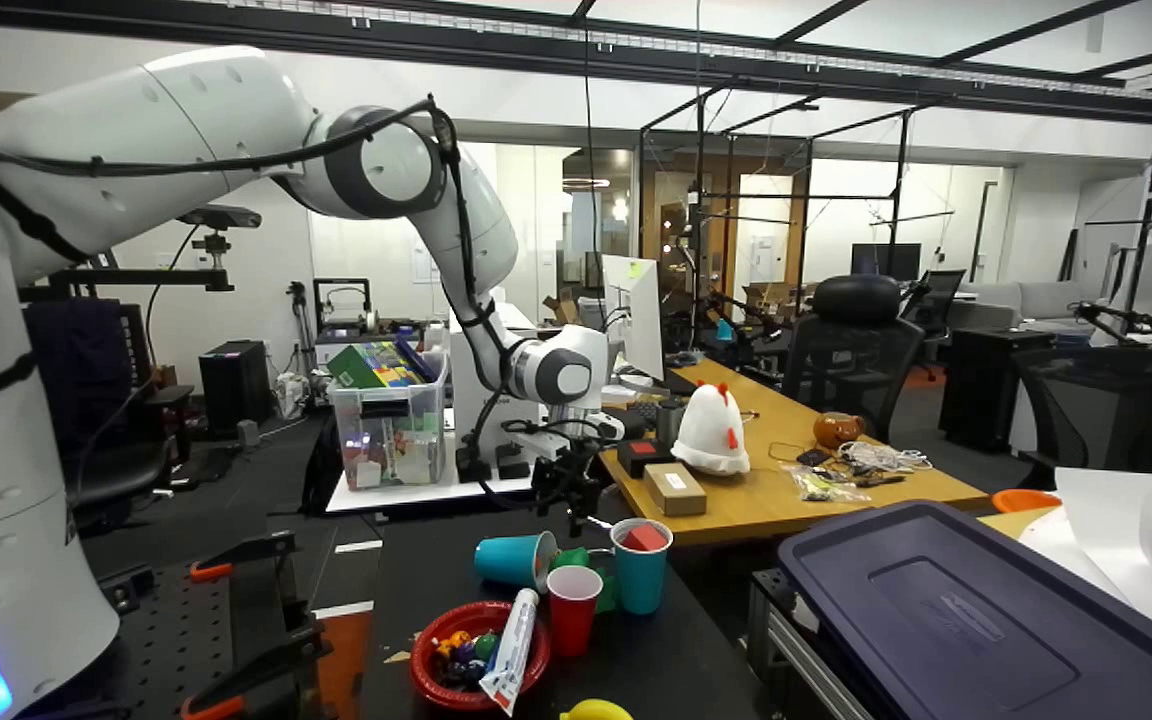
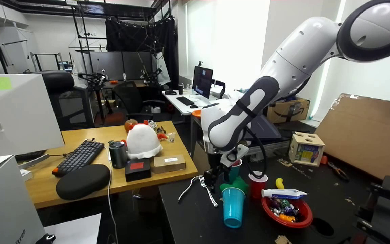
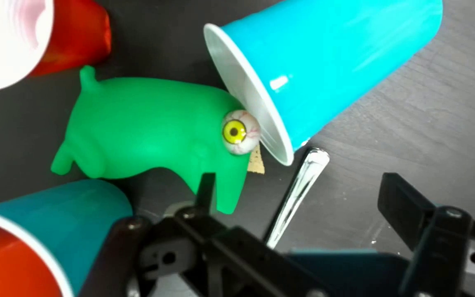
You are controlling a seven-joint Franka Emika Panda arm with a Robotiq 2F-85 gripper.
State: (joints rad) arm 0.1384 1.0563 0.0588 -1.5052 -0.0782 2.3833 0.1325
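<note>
Wrist view: claw [image 3: 299, 187] spread, 2 jaws well apart, fork [image 3: 299, 194] handle showing between!
Green pop-eyed toy [image 3: 151, 128], eye right at the rim of a tipped turquoise cup [image 3: 328, 68]; in an exterior view, an upright blue cup [image 1: 641, 580] carries a red block [image 1: 644, 538], toothpaste tube [image 1: 513, 650] slung across a red bowl [image 1: 422, 660]; in an exterior view, the fork lies on the black table [image 2: 201, 220], tines close by the claw.

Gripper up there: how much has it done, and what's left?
Already looks done: a red item sits inside the upright blue cup and a tube rests across the red bowl. In hand: nothing; the gripper hangs open above the black table. Maybe left: the green toy, the fork and the tipped-over blue cup, which all lie there ungrasped.
</note>
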